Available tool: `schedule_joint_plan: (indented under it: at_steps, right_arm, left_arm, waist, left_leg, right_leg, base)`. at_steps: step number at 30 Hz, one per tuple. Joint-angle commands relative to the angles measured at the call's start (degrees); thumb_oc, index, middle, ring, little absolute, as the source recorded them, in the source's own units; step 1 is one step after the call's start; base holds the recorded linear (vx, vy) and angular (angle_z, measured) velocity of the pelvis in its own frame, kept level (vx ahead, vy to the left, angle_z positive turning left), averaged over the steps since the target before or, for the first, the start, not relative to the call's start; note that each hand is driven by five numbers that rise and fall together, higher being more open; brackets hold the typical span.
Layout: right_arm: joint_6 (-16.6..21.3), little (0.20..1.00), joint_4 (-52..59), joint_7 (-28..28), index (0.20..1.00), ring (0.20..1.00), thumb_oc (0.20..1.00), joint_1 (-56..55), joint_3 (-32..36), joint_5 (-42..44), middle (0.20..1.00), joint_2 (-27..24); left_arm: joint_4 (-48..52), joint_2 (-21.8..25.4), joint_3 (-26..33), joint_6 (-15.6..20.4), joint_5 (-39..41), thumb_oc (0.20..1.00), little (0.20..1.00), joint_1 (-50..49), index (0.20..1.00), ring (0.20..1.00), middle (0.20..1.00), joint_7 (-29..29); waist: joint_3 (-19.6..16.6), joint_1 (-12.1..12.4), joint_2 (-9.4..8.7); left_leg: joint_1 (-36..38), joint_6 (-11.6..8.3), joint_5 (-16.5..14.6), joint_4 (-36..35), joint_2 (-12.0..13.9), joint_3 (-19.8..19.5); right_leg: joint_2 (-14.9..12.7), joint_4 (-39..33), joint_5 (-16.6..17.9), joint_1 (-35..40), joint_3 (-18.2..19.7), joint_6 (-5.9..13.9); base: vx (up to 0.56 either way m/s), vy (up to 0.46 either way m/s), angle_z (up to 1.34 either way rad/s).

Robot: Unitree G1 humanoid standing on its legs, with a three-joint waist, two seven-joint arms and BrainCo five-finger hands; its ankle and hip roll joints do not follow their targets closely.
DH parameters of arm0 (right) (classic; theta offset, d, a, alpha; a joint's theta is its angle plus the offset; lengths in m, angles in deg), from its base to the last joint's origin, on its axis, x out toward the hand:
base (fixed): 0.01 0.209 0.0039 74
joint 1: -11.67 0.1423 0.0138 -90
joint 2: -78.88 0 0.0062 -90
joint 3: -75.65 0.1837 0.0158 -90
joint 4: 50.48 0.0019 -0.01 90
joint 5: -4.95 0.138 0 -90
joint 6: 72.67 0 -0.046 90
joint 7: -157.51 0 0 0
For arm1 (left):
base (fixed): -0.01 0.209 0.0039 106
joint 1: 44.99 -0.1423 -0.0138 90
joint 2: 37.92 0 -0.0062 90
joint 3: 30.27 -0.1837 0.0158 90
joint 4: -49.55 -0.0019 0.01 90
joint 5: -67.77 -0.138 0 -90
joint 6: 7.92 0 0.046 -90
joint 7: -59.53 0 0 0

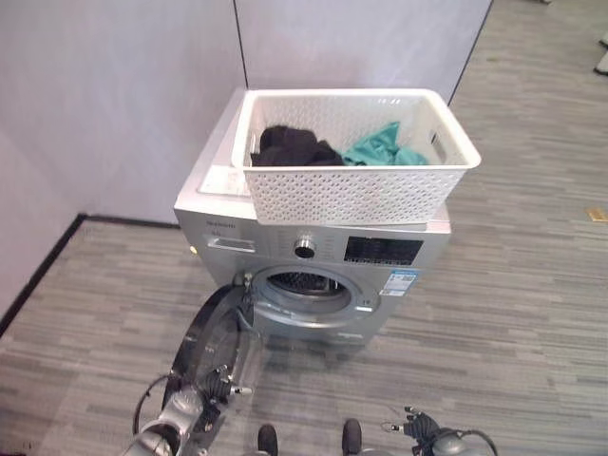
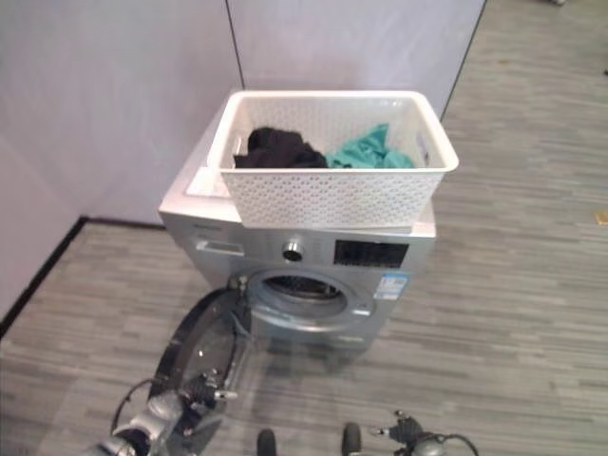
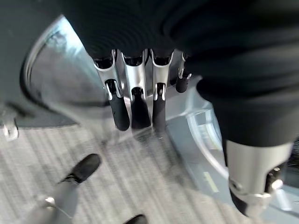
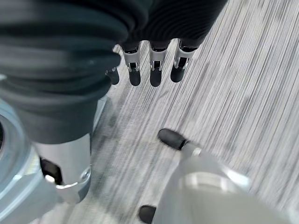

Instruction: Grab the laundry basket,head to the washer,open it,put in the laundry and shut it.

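A white perforated laundry basket (image 1: pixel 351 195) stands on top of the silver front-loading washer (image 1: pixel 228 226). In it lie a black garment (image 1: pixel 290 147) and a teal one (image 1: pixel 380 147). The washer's round door (image 1: pixel 211 334) is swung open toward the left, and the dark drum opening (image 1: pixel 304 283) is uncovered. My left hand (image 1: pixel 204 394) is low by the door's lower edge, its fingers (image 3: pixel 135 107) straight and holding nothing; I cannot tell if they touch the door. At the lower right my right hand (image 1: pixel 423 425) hangs over the floor, fingers (image 4: pixel 152 70) relaxed and empty.
Grey partition walls (image 1: pixel 123 95) stand behind and to the left of the washer, with a black baseboard (image 1: pixel 43 271) at the left. Grey plank floor (image 1: pixel 532 313) stretches to the right and in front. A small yellow thing (image 1: pixel 597 215) lies on the floor at far right.
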Motion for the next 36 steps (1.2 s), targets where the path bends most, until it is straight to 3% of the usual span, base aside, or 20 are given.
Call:
schedule_joint_plan:
  at_steps: [1,6,15,22,36]
  right_arm:
    - [1.2,1.000,0.1,-1.4,1.000,1.000,1.000,2.9,-0.9,1.4,1.000,-1.7]
    - [1.8,1.000,0.4,-2.2,1.000,1.000,1.000,2.3,-0.9,2.4,1.000,-0.8]
    - [1.8,1.000,-0.8,-2.2,1.000,1.000,1.000,-0.1,0.4,2.1,1.000,0.4]
    - [1.9,1.000,-0.9,-2.1,1.000,1.000,1.000,-1.0,1.3,2.0,1.000,0.5]
    - [2.0,1.000,-0.1,-2.4,1.000,1.000,1.000,-1.1,1.2,1.5,1.000,-0.6]
  left_arm:
    - [-3.8,6.6,4.0,0.5,-2.0,1.000,1.000,13.4,1.000,1.000,1.000,8.0]
    - [-2.2,7.8,7.0,1.9,1.0,1.000,1.000,15.8,1.000,1.000,1.000,12.3]
    - [4.7,4.4,9.6,4.6,4.8,1.000,1.000,5.0,1.000,1.000,1.000,12.9]
    - [4.6,3.4,10.7,4.7,4.4,1.000,1.000,1.0,1.000,1.000,1.000,13.0]
    - [1.4,5.8,12.4,4.1,3.6,1.000,1.000,3.0,1.000,1.000,1.000,13.6]
  waist:
    - [4.1,-0.5,-1.13]
    - [5.3,-0.1,-1.80]
    - [4.2,1.2,-1.07]
    - [3.2,1.6,-0.69]
    - [3.0,1.0,-0.64]
  left_leg:
    - [-3.6,-2.06,-0.4,-0.3,3.2,-2.3]
    - [-6.1,-2.07,0.3,-0.3,2.4,-3.4]
    - [-4.1,-1.52,-0.9,-0.3,1.2,-3.0]
    - [-3.0,-1.41,-1.3,-0.3,1.0,-3.0]
    - [-3.4,-1.85,-1.0,-0.3,1.6,-3.2]
  right_leg:
    - [-4.7,0.0,-3.3,-0.9,2.2,6.42]
    - [-5.5,0.0,-2.5,-2.4,0.7,6.58]
    - [-6.6,0.1,-2.8,-0.4,0.2,6.84]
    - [-6.7,0.0,-3.1,0.6,0.0,6.84]
    - [-6.1,0.0,-3.2,0.4,-0.2,6.76]
  base:
    - [-0.14,-0.014,0.21]
    - [-0.05,-0.005,0.17]
    - [0.04,0.031,0.06]
    - [0.02,0.009,0.01]
    - [0.00,-0.001,0.01]
